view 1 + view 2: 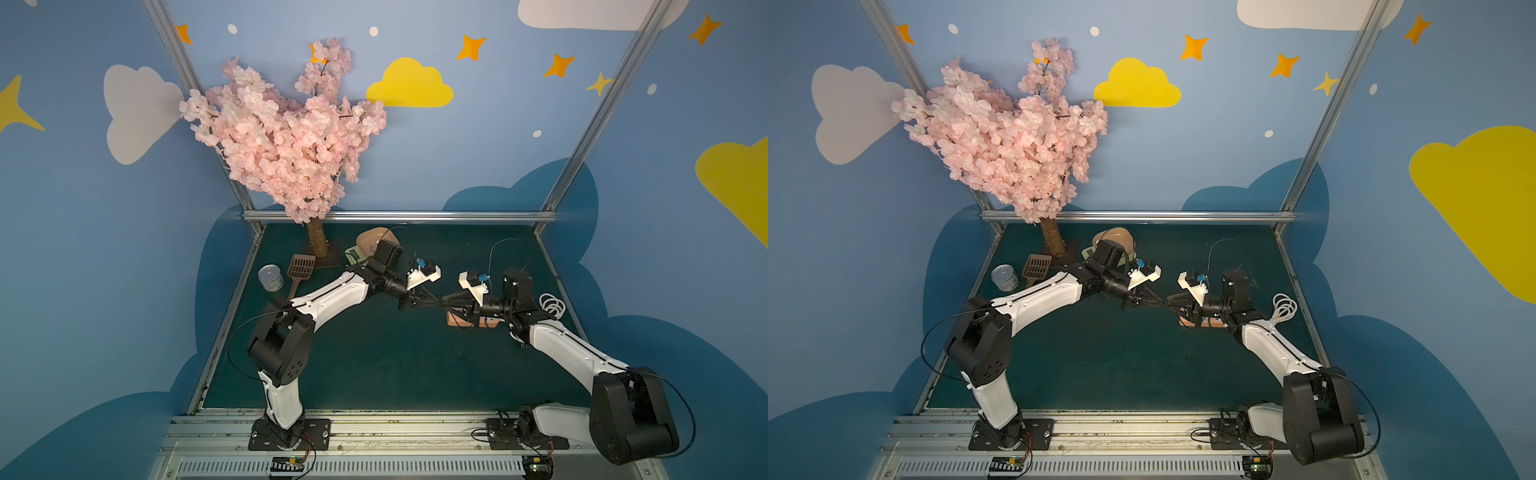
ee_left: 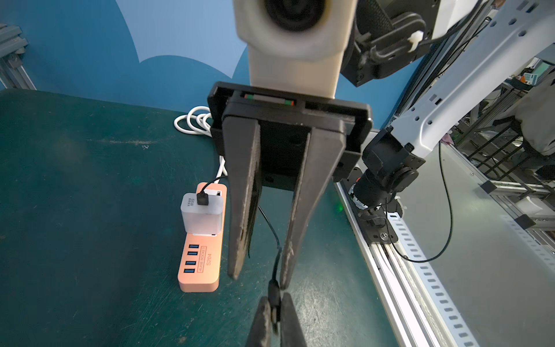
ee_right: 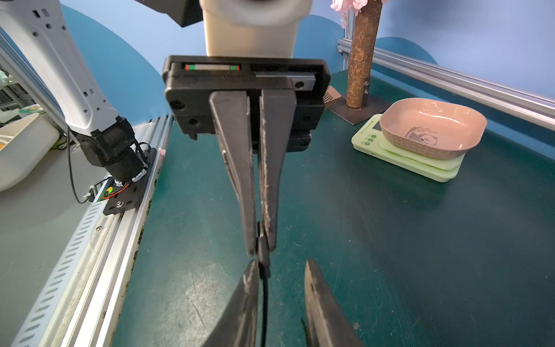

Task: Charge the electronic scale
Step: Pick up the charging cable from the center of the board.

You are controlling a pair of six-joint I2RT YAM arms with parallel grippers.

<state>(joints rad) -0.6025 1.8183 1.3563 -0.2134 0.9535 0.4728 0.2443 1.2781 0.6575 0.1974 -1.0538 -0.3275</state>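
Note:
The electronic scale [image 3: 404, 157] is pale green and lies flat at the back of the mat beside the tree trunk, with a pink panda dish [image 3: 432, 126] on top; in both top views the scale [image 1: 352, 253] [image 1: 1089, 252] is partly hidden behind my left arm. My left gripper [image 2: 275, 300] [image 3: 261, 251] is shut on the black cable plug [image 2: 274, 293] [image 3: 263, 255] above mid-mat. My right gripper [image 3: 282, 264] [image 2: 259, 278] faces it tip to tip, open, with the black cable [image 2: 270, 225] running along one finger. That cable leads back to the white charger [image 2: 202, 210].
The charger sits in a salmon-pink power strip [image 2: 199, 264] [image 1: 490, 322] under my right wrist, with its coiled white cord [image 1: 550, 305] near the right rail. A tin can [image 1: 270, 277], a brown slotted scoop [image 1: 300, 268] and the blossom tree [image 1: 318, 243] stand at the back left.

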